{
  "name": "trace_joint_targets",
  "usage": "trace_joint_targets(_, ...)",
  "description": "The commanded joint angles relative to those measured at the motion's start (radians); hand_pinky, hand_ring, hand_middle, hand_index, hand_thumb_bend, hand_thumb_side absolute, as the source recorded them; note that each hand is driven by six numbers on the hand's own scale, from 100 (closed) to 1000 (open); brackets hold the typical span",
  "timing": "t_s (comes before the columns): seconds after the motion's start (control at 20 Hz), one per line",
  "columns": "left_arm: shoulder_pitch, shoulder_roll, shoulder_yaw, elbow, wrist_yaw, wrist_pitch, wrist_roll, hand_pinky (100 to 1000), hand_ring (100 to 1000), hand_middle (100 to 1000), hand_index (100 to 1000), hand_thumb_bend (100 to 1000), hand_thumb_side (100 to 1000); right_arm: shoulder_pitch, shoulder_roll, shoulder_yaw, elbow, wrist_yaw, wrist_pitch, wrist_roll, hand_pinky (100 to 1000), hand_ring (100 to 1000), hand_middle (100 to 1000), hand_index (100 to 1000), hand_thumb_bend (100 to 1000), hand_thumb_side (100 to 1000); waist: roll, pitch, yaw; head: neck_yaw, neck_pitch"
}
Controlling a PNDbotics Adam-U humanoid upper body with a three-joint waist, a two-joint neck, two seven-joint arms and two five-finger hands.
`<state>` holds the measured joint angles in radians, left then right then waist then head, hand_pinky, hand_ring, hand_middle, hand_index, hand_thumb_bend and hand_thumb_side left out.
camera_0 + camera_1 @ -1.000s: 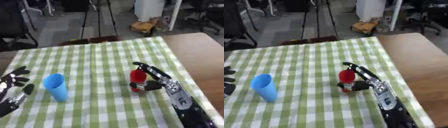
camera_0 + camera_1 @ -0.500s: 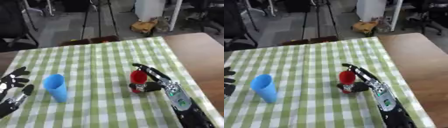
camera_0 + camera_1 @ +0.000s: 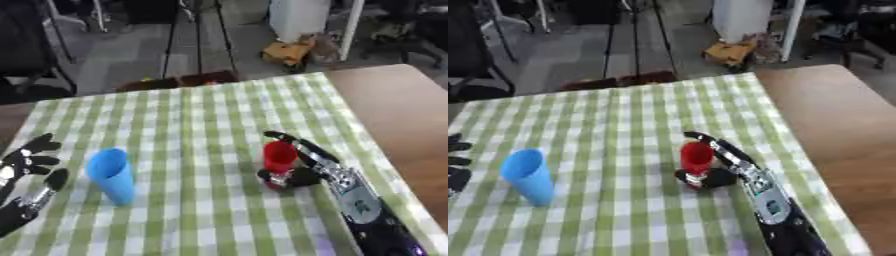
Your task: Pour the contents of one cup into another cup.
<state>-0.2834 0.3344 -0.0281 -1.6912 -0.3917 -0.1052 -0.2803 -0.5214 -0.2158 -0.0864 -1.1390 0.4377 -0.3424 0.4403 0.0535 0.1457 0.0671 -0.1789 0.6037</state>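
Nearest me, my left hand (image 3: pixel 24 172) rests open at the lower left corner, fingers spread (idle, touching nothing). Just beyond it the blue cup (image 3: pixel 112 175) stands upright on the checked cloth (image 3: pixel 201 120) covering the counter (image 3: pixel 402 115). Across the cloth, my right hand (image 3: pixel 302 165) curls round the red cup (image 3: pixel 279 156), thumb at its base, fingers behind it.

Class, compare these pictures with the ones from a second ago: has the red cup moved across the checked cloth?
No. The red cup stands upright at the same spot on the checked cloth, the same way off the blue cup, with the right hand around it.
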Motion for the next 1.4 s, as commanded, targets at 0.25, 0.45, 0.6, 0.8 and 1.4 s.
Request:
trace_joint_targets(0.25,-0.017,0.014,0.005,-0.017,0.006,-0.002,0.001,761,790,853,988,382,823,-0.016,-0.009,-0.004,0.004,-0.005,0.008,-0.002,880,446,537,1000,339,225,0.002,-0.009,-0.002,-0.004,-0.010)
trace_joint_targets(0.45,-0.017,0.013,0.005,-0.018,0.007,-0.001,0.002,761,789,853,988,380,822,-0.016,-0.009,-0.005,0.005,-0.007,0.014,-0.010,866,420,530,1000,217,144,0.002,-0.010,-0.002,-0.004,-0.010)
trace_joint_targets(0.6,-0.017,0.013,0.005,-0.017,0.007,-0.001,0.002,761,789,853,988,377,824,-0.017,-0.009,-0.005,0.005,-0.014,0.017,-0.015,862,411,528,1000,106,103,0.002,-0.010,-0.002,-0.004,-0.010)
trace_joint_targets(0.8,-0.017,0.013,0.005,-0.017,0.007,0.000,0.004,762,789,853,988,374,824,-0.015,-0.008,-0.004,0.004,-0.028,0.019,-0.017,860,406,527,1000,100,100,0.002,-0.011,-0.003,-0.005,-0.010)
trace_joint_targets(1.4,-0.016,0.015,0.006,-0.010,0.014,0.013,0.020,754,782,847,978,355,828,-0.011,-0.015,0.008,-0.095,-0.122,0.004,-0.025,744,268,492,1000,113,100,-0.007,-0.019,-0.008,-0.009,-0.002)
